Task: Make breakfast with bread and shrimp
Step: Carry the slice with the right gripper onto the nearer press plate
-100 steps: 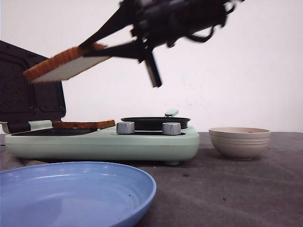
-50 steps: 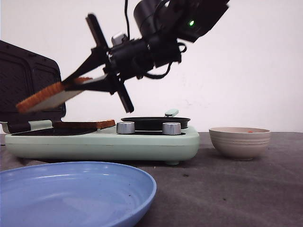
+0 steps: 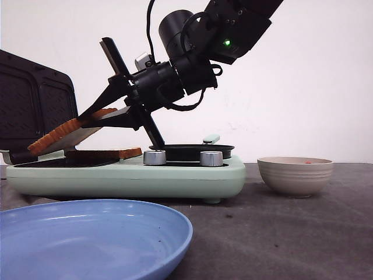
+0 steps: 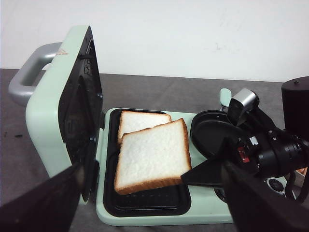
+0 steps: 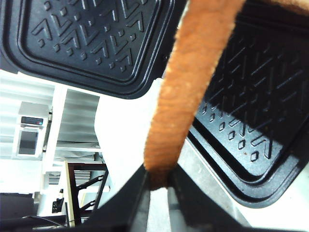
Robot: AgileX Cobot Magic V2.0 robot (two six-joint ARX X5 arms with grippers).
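Front view: the right end effector [image 3: 96, 116] pinches a tilted bread slice [image 3: 61, 133] above the slice [image 3: 104, 154] lying on the sandwich maker [image 3: 125, 175]; the shrimp [image 3: 307, 161] sits in the bowl [image 3: 295, 175].

Left wrist view: the left end effector [image 4: 154, 212] is spread wide, holding nothing.

Right wrist view: fingers [image 5: 123, 205] clamp the crust [image 5: 190, 87].

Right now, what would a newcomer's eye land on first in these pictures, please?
Probably the right gripper, shut on a tilted slice of bread just above the second slice lying in the open mint-green sandwich maker. Then the blue plate nearest the camera, and the beige bowl to the maker's right.
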